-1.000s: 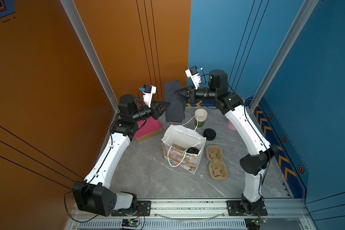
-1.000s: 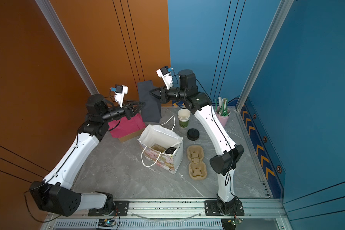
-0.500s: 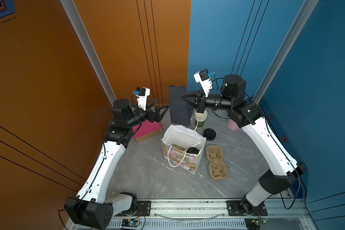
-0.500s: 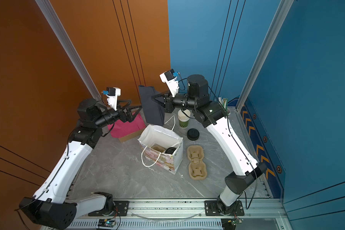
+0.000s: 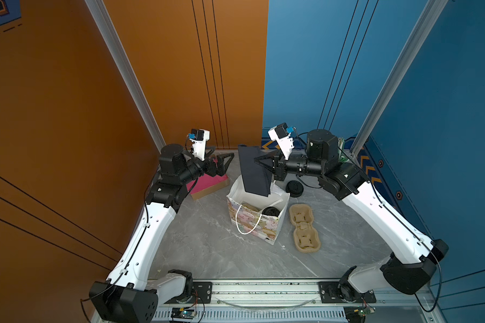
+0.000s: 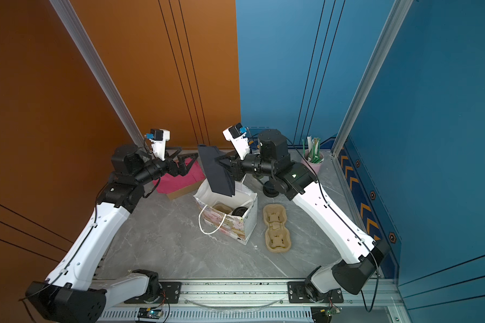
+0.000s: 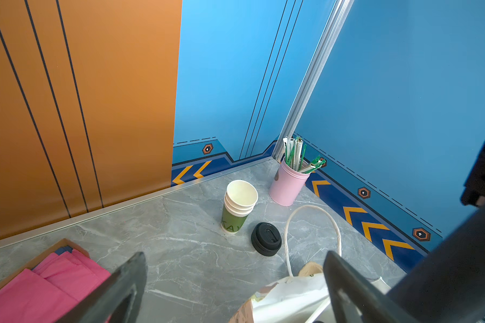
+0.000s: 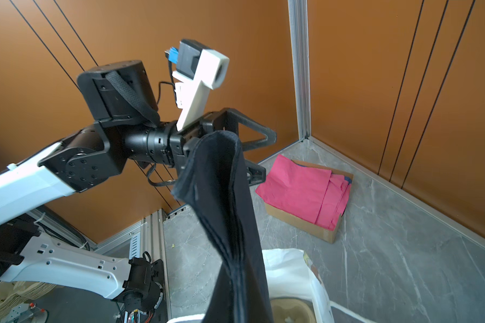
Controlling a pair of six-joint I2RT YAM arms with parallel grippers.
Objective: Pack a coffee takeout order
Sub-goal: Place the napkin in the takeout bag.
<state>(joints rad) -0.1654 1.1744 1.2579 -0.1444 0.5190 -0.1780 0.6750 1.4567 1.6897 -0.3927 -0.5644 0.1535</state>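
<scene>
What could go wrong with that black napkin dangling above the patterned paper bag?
The black paper napkin hangs limp from the right gripper alone, pinched near one edge. The left gripper stands open, apart from it. Released here, its lower end might catch the far rim of the patterned paper bag and slip outside. Lowering it could also nudge the unsupported bag, with a round black plastic lid showing inside.
</scene>
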